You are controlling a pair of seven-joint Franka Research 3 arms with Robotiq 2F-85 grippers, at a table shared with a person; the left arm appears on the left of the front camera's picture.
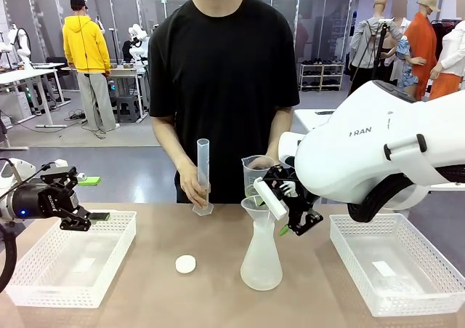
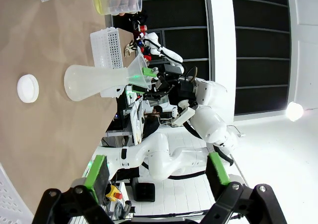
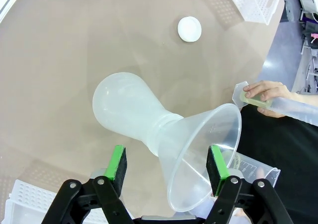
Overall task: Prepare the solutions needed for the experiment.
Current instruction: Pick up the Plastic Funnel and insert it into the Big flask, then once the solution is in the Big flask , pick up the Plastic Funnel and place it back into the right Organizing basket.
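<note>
A frosted conical flask (image 1: 261, 259) stands mid-table with a clear funnel (image 1: 256, 207) in its neck. My right gripper (image 1: 280, 213) is open at the funnel, its green pads (image 3: 118, 163) on either side of the funnel's wall, a gap on the left side. The person holds a beaker (image 1: 256, 169) just behind the funnel; the pale yellow-green solution (image 2: 101, 0) lies in its bottom. Their other hand steadies a tall measuring cylinder (image 1: 203, 172) on the table. My left gripper (image 1: 93, 217) hovers open over the left tray, holding nothing.
A small white round cap (image 1: 186, 264) lies on the table left of the flask. A white mesh tray (image 1: 120, 248) sits at the left and another (image 1: 349, 252) at the right. The person stands close at the far edge.
</note>
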